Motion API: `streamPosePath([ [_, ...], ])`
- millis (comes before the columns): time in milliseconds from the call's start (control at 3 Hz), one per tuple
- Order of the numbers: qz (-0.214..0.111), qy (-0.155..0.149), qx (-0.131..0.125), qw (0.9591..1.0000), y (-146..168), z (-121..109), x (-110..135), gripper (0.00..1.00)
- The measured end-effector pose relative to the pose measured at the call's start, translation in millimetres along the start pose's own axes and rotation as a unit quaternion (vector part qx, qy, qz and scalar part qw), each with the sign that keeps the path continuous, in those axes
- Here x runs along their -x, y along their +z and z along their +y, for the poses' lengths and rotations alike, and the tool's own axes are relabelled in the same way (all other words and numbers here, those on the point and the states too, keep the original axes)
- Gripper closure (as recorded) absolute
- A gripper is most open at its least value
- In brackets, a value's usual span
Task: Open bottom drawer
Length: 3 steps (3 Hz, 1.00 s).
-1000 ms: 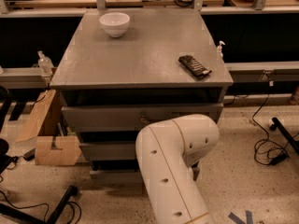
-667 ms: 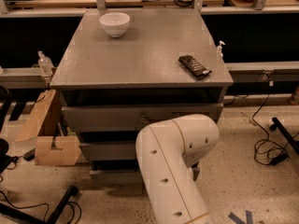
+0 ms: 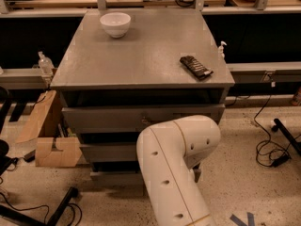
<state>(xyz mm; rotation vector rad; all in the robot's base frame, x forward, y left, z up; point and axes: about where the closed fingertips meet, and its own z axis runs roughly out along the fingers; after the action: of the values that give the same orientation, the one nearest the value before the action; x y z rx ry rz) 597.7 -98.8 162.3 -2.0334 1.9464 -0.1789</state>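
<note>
A grey cabinet (image 3: 141, 60) with three drawer fronts stands in the middle of the camera view. The top drawer front (image 3: 108, 119) and middle front (image 3: 106, 152) are taller. The bottom drawer (image 3: 113, 177) is the slim front near the floor; its knob is hidden. My white arm (image 3: 174, 164) rises from the lower edge and bends in front of the drawers, covering their right halves. The gripper is hidden behind the arm's elbow, down by the lower drawers.
A white bowl (image 3: 115, 24) and a dark flat object (image 3: 195, 67) lie on the cabinet top. A cardboard box (image 3: 49, 135) stands left of the cabinet. Cables (image 3: 270, 149) run on the floor at right, and a black stand leg (image 3: 56, 206) at lower left.
</note>
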Motion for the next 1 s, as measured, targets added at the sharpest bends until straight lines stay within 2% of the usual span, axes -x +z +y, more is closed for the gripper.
streamPosePath([
  [333,0.0,0.0,0.0,1.0,0.0,0.0,0.0,0.35],
  [667,0.0,0.0,0.0,1.0,0.3,0.5,0.1,0.04],
  [1000,0.0,0.0,0.001,1.0,0.5,0.8,0.2,0.0],
])
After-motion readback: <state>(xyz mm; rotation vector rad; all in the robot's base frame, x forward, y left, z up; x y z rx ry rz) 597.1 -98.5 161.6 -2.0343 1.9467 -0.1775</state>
